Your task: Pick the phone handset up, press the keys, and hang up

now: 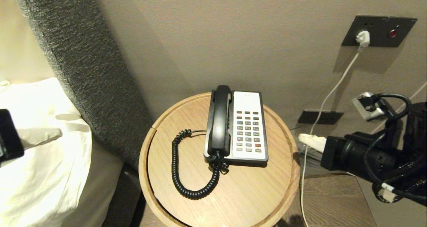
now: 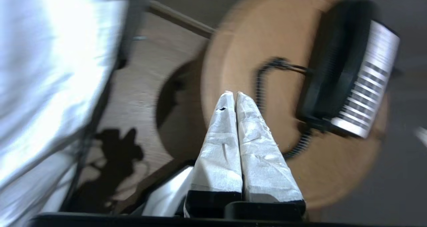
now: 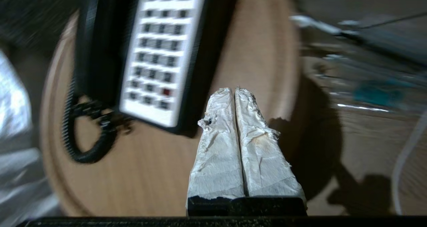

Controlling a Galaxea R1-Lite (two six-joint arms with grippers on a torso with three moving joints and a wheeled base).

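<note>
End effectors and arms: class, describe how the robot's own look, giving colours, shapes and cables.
Each end effector, left and right, has two tapering fingers wrapped in crinkled white tape on a black base. The right arm is black and cylindrical, with looping black cables.

Head cam looks down from above at round table (image 1: 166, 187) w/ phone (image 1: 248, 127), wall behind. L wrist cam views it from bed side; R wrist cam closer, opposite side (both blurred). All three share phone + tabletop.

No legible text, brand or number found; markings on the phone base (image 1: 248, 127) keys are too small to read.
</note>
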